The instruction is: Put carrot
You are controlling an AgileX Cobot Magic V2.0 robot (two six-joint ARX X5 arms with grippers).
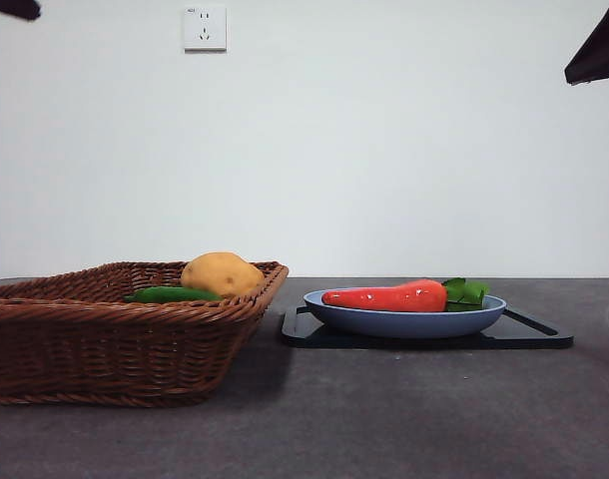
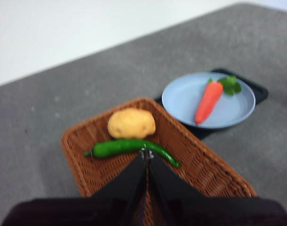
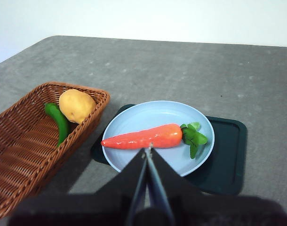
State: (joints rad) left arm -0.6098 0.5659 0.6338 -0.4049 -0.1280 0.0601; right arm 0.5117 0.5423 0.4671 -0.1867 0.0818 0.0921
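Both grippers, left gripper and right gripper, closed, empty, aloft. carrot lies on plate; right should open wide, descend mid-body, grip across.

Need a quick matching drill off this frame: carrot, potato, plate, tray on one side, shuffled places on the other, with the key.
Things:
1. carrot
2. potato
3. plate
4. tray

Places:
A. directly on the grey table, under the plate
B. in the wicker basket, beside the green pepper
C. lying on the blue plate
D. on top of the dark tray

Pairs: 1-C, 2-B, 3-D, 4-A
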